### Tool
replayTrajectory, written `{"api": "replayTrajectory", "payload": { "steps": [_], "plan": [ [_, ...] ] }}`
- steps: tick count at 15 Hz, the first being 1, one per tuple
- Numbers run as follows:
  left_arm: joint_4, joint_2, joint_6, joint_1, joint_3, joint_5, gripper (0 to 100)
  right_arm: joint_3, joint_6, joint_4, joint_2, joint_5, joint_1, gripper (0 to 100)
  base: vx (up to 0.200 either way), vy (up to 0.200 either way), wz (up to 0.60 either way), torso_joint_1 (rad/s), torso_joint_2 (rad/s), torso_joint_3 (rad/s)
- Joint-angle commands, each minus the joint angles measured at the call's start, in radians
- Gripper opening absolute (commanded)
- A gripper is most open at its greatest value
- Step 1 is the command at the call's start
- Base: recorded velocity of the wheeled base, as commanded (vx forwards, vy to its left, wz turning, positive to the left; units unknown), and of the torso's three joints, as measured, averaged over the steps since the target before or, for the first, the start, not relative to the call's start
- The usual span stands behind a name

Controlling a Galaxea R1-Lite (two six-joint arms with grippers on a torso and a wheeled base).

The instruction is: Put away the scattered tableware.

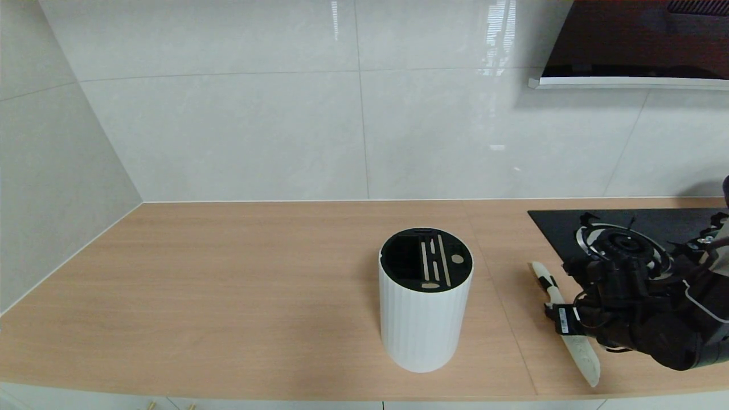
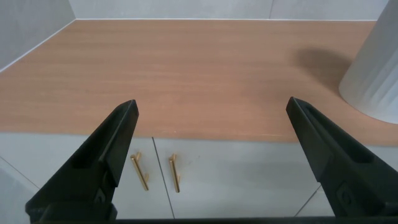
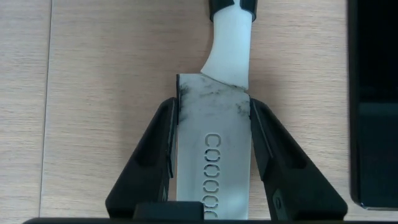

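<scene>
Bright even light, with glare streaks on the wall tiles (image 1: 501, 34).

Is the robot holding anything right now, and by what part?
The right gripper clamps the white knife by its blade, near the handle. The left gripper holds nothing.

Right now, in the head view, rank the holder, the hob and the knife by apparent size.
1. holder: largest.
2. hob: next, though partly hidden and cut off at the picture's edge.
3. knife: smallest, thin, partly under the right gripper.
</scene>
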Motion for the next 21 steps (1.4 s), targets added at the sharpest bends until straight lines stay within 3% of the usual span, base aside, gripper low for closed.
{"api": "replayTrajectory", "payload": {
  "steps": [1,10,13,16,19,20,21],
  "plan": [
    [0.000,0.002,0.000,0.000,0.000,0.000,100,0.002,0.000,0.003,-0.003,0.000,0.000,0,0.000,0.000,0.00,0.000,0.00,0.000],
    [0.000,0.002,0.018,0.000,0.002,-0.001,100,0.057,-0.009,0.014,-0.355,-0.003,0.006,0,0.000,0.000,0.00,0.000,0.00,0.000],
    [-0.002,0.002,0.010,0.000,0.002,-0.001,100,0.054,-0.009,0.013,-0.414,-0.007,0.022,0,0.000,0.000,0.00,0.000,0.00,0.000],
    [-0.002,0.002,0.009,0.000,0.000,0.000,100,-0.127,-0.019,0.039,-0.450,-0.032,0.059,0,0.000,0.000,0.00,0.000,0.00,0.000],
    [-0.002,0.002,0.013,0.000,0.000,-0.001,100,-0.245,-0.023,0.157,-0.477,-0.032,0.099,0,0.000,0.000,0.00,0.000,0.00,0.000],
    [-0.002,0.057,0.032,0.001,-0.020,0.002,100,-0.354,-0.048,0.226,-0.480,-0.031,0.106,0,0.000,0.000,0.00,0.000,0.00,0.000],
    [0.006,0.092,0.038,0.001,-0.103,0.003,100,-0.394,-0.045,0.250,-0.489,-0.032,0.108,0,0.000,0.000,0.00,0.000,0.00,0.000]
  ]
}}
